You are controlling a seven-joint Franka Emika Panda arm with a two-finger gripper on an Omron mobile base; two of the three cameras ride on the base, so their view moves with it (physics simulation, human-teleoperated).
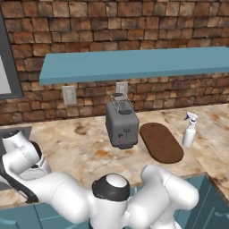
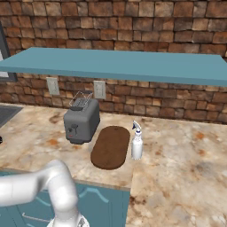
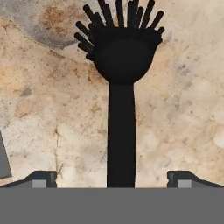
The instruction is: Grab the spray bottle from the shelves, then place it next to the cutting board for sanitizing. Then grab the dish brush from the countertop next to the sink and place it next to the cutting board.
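Toaster (image 1: 121, 124) on surface (image 1: 80, 150), near back wall (image 1: 112, 22), below shelf (image 1: 134, 65). Cutting board (image 1: 161, 142) flat on surface just right of toaster, slightly fwd. Spray bottle (image 1: 189, 130) upright just right of board, apart from it. Two wall outlets (image 1: 69, 95) behind toaster, under shelf. Sink (image 2: 6, 114) corner at far left of surface. Hand view: dish brush (image 3: 121, 87) flat on surface, handle running between gripper (image 3: 112, 178) fingertips, head at far end.
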